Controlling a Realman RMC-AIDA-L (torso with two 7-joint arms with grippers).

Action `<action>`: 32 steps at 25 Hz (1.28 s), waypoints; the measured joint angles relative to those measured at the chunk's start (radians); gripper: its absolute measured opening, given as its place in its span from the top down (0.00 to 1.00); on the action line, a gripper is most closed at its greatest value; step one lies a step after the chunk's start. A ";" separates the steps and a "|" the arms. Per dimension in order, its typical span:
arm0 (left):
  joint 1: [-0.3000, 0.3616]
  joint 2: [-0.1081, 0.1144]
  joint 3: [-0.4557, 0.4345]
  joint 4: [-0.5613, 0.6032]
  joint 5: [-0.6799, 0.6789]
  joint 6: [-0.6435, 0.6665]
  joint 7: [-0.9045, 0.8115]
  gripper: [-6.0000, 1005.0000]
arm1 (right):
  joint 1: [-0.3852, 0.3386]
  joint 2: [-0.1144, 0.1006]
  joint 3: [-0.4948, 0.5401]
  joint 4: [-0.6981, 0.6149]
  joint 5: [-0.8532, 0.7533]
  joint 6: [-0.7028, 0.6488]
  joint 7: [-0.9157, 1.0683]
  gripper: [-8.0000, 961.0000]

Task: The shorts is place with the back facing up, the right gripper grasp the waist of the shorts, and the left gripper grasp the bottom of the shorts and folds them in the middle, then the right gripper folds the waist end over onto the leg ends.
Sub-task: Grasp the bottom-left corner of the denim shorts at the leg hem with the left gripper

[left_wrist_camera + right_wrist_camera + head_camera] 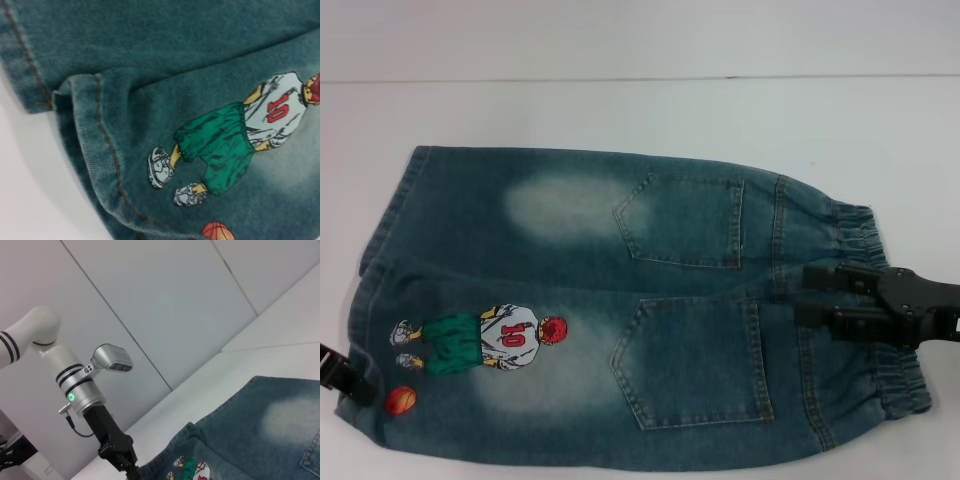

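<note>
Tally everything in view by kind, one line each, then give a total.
Denim shorts: 1
Grippers: 2, the left gripper at the leg hems, the right gripper open above the elastic waist
White table: 1
Total: 4

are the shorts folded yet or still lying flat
Spread flat, not folded: the shorts show both back pockets, the elastic waist and both leg hems, with the right gripper above the waist.
</note>
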 joint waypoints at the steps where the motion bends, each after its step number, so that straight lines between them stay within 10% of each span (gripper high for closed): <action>1: 0.001 -0.001 0.000 0.000 0.000 -0.008 -0.004 0.92 | 0.000 0.000 0.002 0.000 0.000 -0.002 -0.003 0.05; 32: 0.019 -0.016 0.071 0.054 0.003 -0.039 -0.065 0.80 | 0.056 -0.002 0.004 -0.013 0.000 -0.005 0.003 0.05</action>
